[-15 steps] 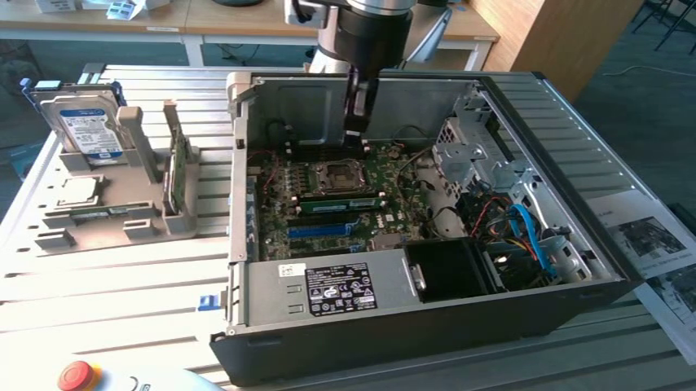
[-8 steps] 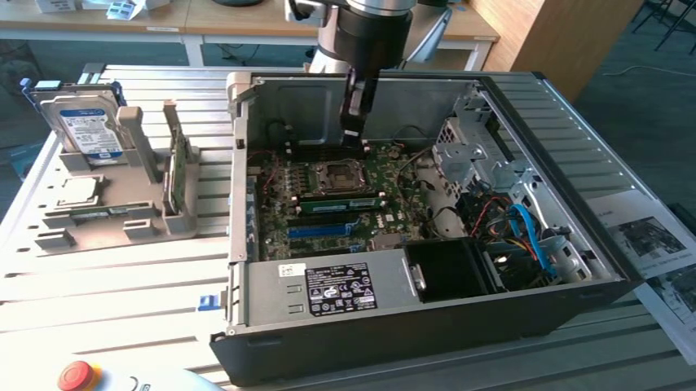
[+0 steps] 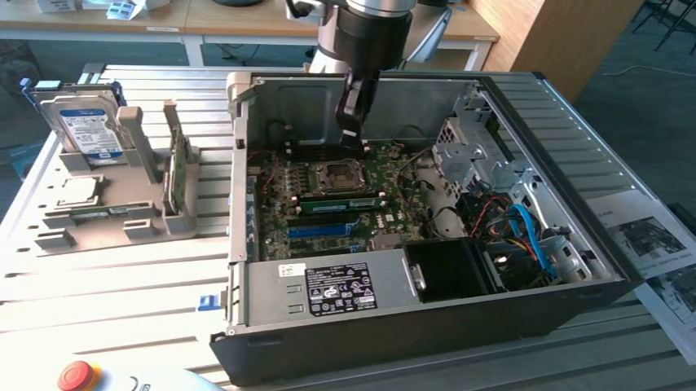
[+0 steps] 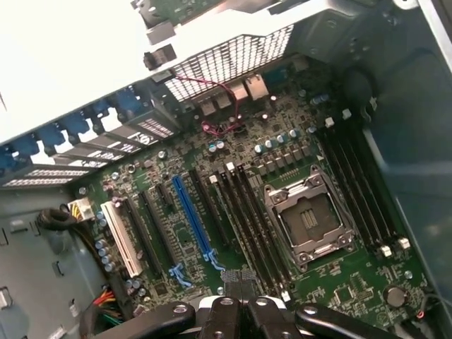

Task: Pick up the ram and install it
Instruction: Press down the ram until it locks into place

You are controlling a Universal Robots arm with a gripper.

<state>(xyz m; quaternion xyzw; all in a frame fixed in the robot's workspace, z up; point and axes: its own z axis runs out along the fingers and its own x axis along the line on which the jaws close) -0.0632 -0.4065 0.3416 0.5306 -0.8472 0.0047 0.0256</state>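
Ram (image 3: pixel 174 167) stands on edge in rack, frame left, long axis running front-back. Arm vertical over motherboard (image 3: pixel 337 204); pincer (image 3: pixel 350 134) clenched, empty.

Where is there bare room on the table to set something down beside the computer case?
Free: the slatted table between the grey parts holder and the red button, on the exterior view's left of the open computer case. Crowded: the holder itself, with the hard drive and the ram; inside the case, where the shut gripper hangs; papers lie on the right.
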